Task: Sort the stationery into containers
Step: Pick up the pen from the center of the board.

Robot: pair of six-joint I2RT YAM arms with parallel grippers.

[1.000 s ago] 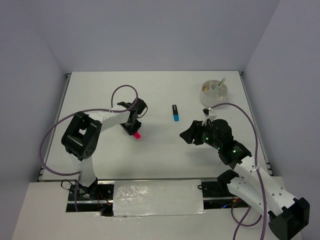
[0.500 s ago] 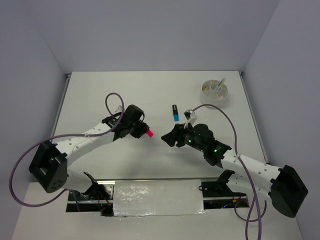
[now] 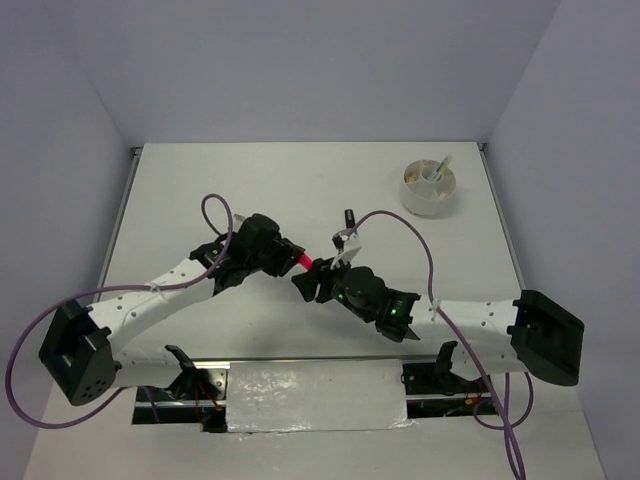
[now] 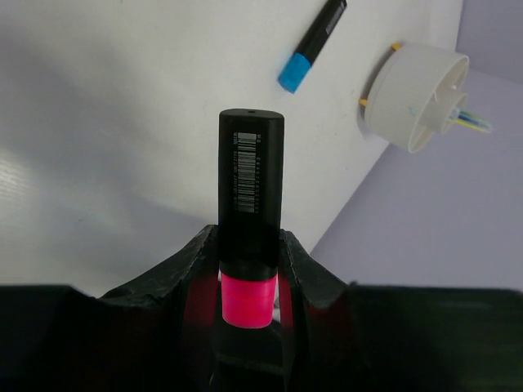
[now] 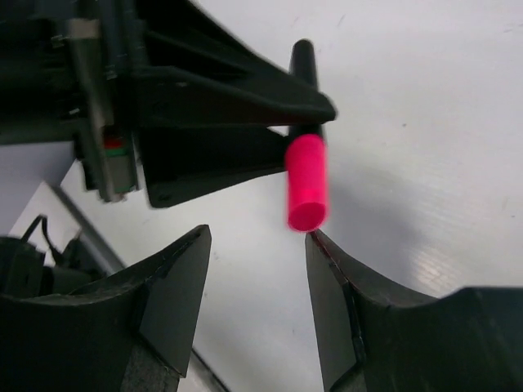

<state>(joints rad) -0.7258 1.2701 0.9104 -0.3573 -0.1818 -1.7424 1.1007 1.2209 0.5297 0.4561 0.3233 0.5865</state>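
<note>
My left gripper (image 3: 288,258) is shut on the pink-and-black highlighter (image 3: 301,263) and holds it above the table's middle. In the left wrist view (image 4: 249,245) the black body (image 4: 250,171) stands between the fingers. My right gripper (image 3: 310,282) is open and empty, facing the pink end. In the right wrist view (image 5: 257,241) the pink cap (image 5: 306,180) hangs just ahead of the jaws, close to the right fingertip (image 5: 320,245). A blue-and-black highlighter (image 4: 315,42) lies on the table beyond. The round white divided bowl (image 3: 428,190) stands at the back right with thin pens in it.
The bowl also shows in the left wrist view (image 4: 413,94). The right arm's purple cable (image 3: 400,220) loops over the blue-and-black highlighter's spot in the top view. Grey walls close the table on three sides.
The left arm carried the pink-and-black highlighter to the right. The right arm swung left toward it, so its open gripper now meets the pink end.
</note>
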